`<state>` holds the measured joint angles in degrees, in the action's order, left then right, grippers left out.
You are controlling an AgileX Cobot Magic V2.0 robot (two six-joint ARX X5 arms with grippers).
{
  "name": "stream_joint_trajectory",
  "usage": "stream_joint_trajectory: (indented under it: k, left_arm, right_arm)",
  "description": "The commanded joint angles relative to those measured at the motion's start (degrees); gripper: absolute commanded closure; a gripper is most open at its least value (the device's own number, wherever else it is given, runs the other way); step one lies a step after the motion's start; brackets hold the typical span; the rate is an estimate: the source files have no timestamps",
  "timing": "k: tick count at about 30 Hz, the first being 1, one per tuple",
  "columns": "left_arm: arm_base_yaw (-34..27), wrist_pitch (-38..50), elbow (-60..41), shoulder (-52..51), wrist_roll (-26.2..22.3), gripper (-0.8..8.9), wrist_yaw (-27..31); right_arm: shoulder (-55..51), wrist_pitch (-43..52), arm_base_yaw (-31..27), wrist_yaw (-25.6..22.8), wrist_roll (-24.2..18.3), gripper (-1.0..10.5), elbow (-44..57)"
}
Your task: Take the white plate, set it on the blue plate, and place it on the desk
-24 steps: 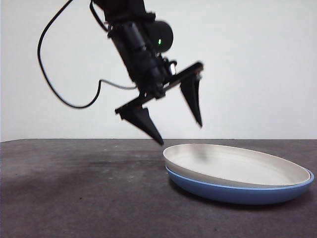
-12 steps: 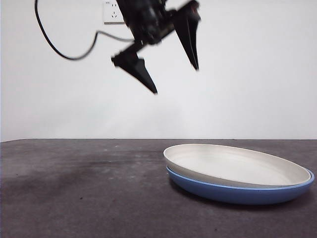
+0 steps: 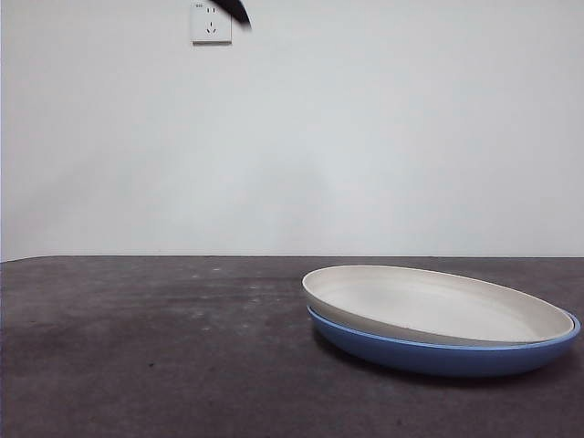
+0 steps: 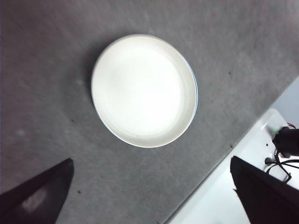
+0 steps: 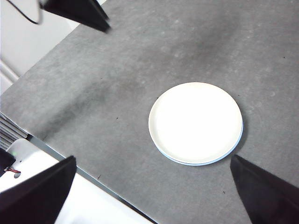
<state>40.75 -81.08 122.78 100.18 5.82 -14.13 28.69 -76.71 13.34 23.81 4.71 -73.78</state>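
Stack: the round, matte cream white plate (image 3: 429, 306) sits nested inside the round, glossy mid-blue plate (image 3: 447, 354). The blue one rests on the dark grey-brown mottled counter (image 3: 155, 356). In the front view the blue rim shows as a band under the cream rim. From both wrist views only a thin blue crescent shows along one edge of the cream disc (image 4: 144, 90).

My left claw (image 4: 149, 196): jaws spread wide, nothing between them. It hangs high above the counter. The stacked plates lie far below it, ahead of the gap between the jaws and well apart from both tips.

My right claw (image 5: 154, 196): jaws also spread wide, empty, high above the counter. The cream plate (image 5: 195, 123) lies far below, ahead of the jaw gap, nearer one jaw than the other, touching neither.

Front view: only one black tip (image 3: 235, 11) shows at the top edge, beside a white wall socket (image 3: 211, 22). I cannot tell which arm it belongs to.
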Motion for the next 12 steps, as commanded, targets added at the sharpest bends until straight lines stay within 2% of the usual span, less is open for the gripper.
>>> stream_joint_trajectory:
  k: [1, 7, 12]
  left_arm:
    - [1.3, -2.3, 1.5, -3.2, -0.7, 1.65, 0.9]
    - [4.9, -2.4, -1.6, -14.6, -0.4, 1.69, 0.9]
    - [6.6, -2.4, -9.9, -26.3, -0.1, 1.71, 2.1]
  right_arm:
    - [0.0, -2.7, 0.2, 0.1, 0.1, 3.9, -1.1]
    - [0.0, -2.6, 0.2, 0.1, 0.6, 3.9, -1.1]
    - [0.0, -2.6, 0.2, 0.1, 0.6, 3.9, -1.1]
